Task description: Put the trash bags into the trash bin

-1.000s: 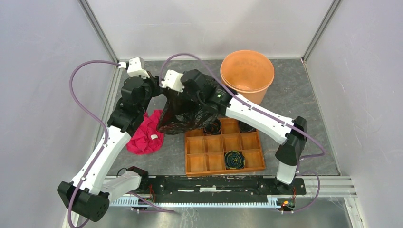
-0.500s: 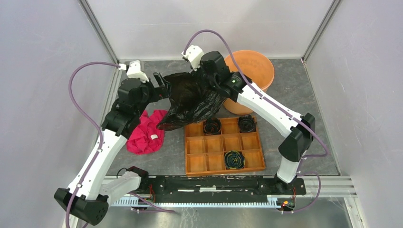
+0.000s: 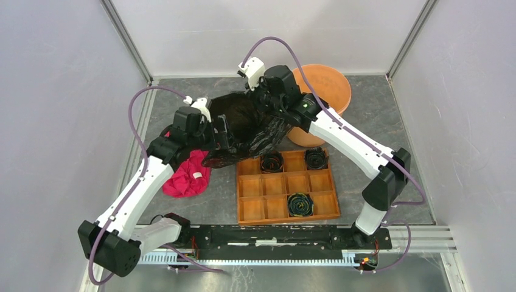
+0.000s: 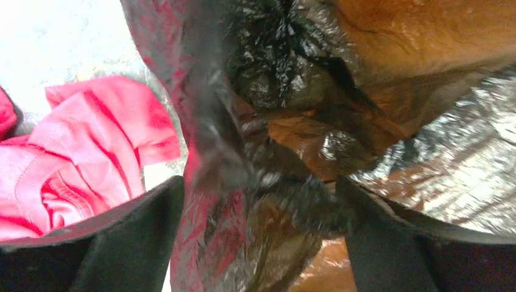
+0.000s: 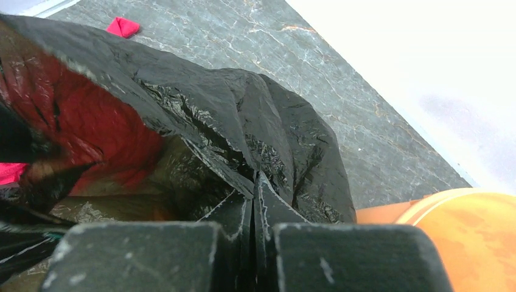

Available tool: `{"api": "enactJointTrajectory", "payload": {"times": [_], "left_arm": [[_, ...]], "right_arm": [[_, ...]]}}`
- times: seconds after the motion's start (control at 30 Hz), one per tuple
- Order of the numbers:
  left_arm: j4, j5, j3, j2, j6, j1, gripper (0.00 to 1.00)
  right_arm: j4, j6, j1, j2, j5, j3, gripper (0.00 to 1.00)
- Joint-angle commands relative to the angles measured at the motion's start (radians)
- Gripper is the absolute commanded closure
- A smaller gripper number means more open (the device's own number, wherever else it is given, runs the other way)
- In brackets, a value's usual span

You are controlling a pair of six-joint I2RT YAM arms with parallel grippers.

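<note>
The black crinkly trash bag point(image 3: 243, 128) hangs lifted over the table's middle, just left of the pale orange trash bin point(image 3: 333, 86). My right gripper point(image 3: 268, 104) is shut on the bag's upper edge; in the right wrist view its tips point(image 5: 254, 190) pinch a fold of the film point(image 5: 201, 115), with the bin's rim point(image 5: 462, 231) at the lower right. My left gripper point(image 3: 220, 132) stands open at the bag's left side. In the left wrist view the see-through film point(image 4: 292, 91) drapes loosely between its wide-apart fingers point(image 4: 122, 243).
A red cloth point(image 3: 185, 173) lies on the table under the left arm and shows at the left of the left wrist view point(image 4: 79, 146). A compartmented wooden tray point(image 3: 286, 185) holding dark coiled items sits in front of the bag. Grey walls enclose the table.
The right gripper shut on the bag. The left gripper opened, let go, and moved right and nearer, against the bag's lower left side.
</note>
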Motion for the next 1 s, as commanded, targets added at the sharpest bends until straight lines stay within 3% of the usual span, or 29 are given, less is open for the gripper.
{"api": "enactJointTrajectory", "payload": {"times": [0.0,0.07,0.1,0.13,0.2,0.3,0.43,0.57,0.73,0.97], "left_arm": [[-0.004,-0.004,-0.023,0.028,-0.017,-0.002,0.12],[-0.031,-0.057,-0.012,0.027,-0.02,-0.002,0.57],[-0.038,-0.095,-0.002,0.01,-0.02,-0.002,0.74],[-0.039,-0.132,0.014,-0.017,-0.015,-0.002,0.85],[-0.029,-0.181,0.07,-0.067,0.021,-0.001,0.96],[0.003,-0.181,0.226,-0.091,0.083,0.0,0.98],[0.123,-0.006,0.469,-0.023,0.06,-0.001,0.98],[0.277,0.175,0.652,0.109,-0.066,-0.001,0.98],[0.478,0.394,0.899,0.35,-0.351,-0.01,0.98],[0.56,0.376,1.294,0.642,-0.49,-0.154,0.98]], "right_arm": [[0.067,0.042,-0.015,-0.074,-0.041,-0.014,1.0],[0.067,0.047,-0.017,-0.077,-0.051,0.001,1.0],[0.065,0.047,-0.019,-0.076,-0.051,0.011,1.0],[0.064,0.046,-0.019,-0.079,-0.051,0.023,1.0],[0.068,0.038,-0.02,-0.087,-0.051,0.047,1.0],[0.062,0.029,-0.026,-0.098,-0.036,0.116,1.0],[0.08,0.008,-0.044,-0.138,-0.004,0.23,1.0],[0.132,-0.049,-0.061,-0.225,0.066,0.258,1.0],[0.192,-0.119,-0.11,-0.332,0.173,0.216,1.0],[0.254,-0.23,-0.154,-0.423,0.271,0.178,1.0]]}}
